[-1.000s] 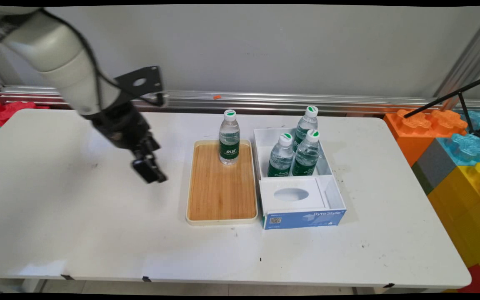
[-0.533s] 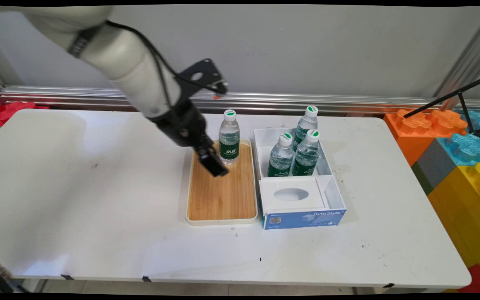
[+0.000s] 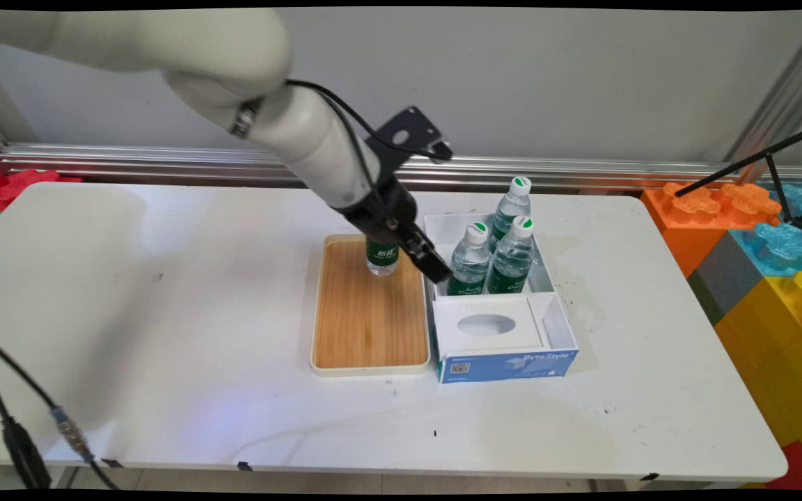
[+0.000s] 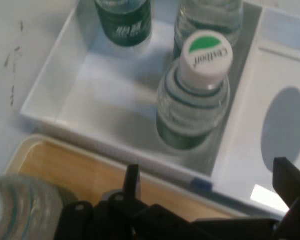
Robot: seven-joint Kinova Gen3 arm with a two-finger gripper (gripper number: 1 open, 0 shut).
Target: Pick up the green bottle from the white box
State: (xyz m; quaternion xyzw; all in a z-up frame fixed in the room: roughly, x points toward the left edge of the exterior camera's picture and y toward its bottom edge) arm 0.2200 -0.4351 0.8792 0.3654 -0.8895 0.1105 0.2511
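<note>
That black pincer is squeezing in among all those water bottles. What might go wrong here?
Two things, I'd guess. The open black pincer hangs right beside the clear green-labelled water bottle on the wooden tray, so the arm could knock that bottle over. Its tips are also close to the near wall of the white box and the white-capped bottle inside it, so it might catch the wall and shove the box, or tip that bottle into its neighbours.
</note>
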